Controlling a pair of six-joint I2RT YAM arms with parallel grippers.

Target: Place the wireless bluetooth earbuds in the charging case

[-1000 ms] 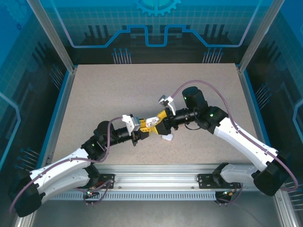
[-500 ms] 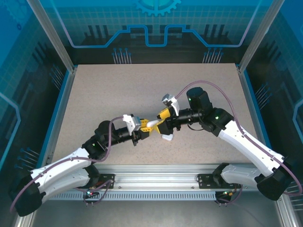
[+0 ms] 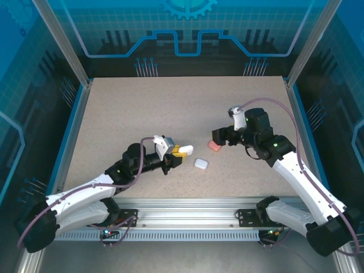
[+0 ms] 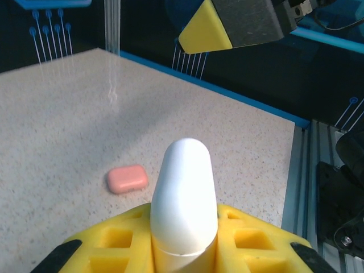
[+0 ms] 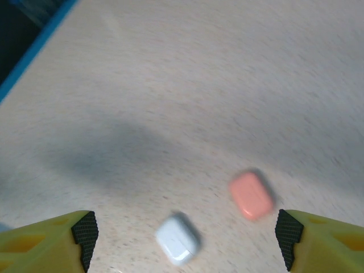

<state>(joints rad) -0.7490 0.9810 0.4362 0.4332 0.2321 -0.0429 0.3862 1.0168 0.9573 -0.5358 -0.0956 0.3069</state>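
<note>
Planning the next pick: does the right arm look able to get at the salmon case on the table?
Probably yes: the right gripper hangs open well above the salmon case, with nothing lying between them.

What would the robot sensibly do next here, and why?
Probably draw the right gripper back and lower the left one to set its white case on the table: the right jaws are open and moving away, well above the pink case, while the left gripper is shut on the white case.
</note>
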